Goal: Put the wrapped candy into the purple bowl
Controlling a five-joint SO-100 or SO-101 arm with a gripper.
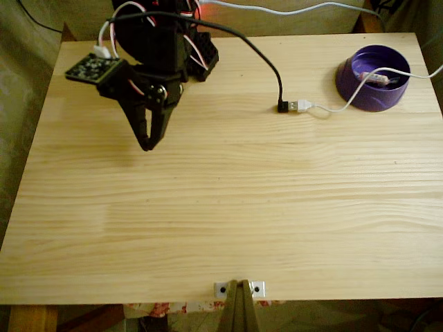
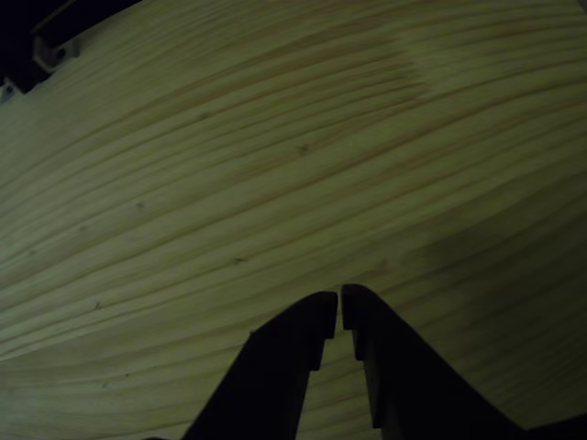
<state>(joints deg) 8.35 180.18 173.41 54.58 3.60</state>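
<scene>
The purple bowl (image 1: 374, 77) stands at the table's back right in the fixed view. Inside it lies the wrapped candy (image 1: 380, 79), a small pinkish oblong with pale ends, under a white cable that crosses the bowl. My black gripper (image 1: 147, 144) hangs over the back left of the table, far from the bowl, tips pointing down at the wood. In the other view the gripper (image 2: 340, 310) comes in from the bottom edge, its two dark fingers nearly touching with nothing between them.
A black cable ends in a plug joined to a white USB plug (image 1: 299, 106), left of the bowl. The wooden table (image 1: 221, 207) is pale pine. A metal bracket (image 1: 239, 288) sits at its front edge.
</scene>
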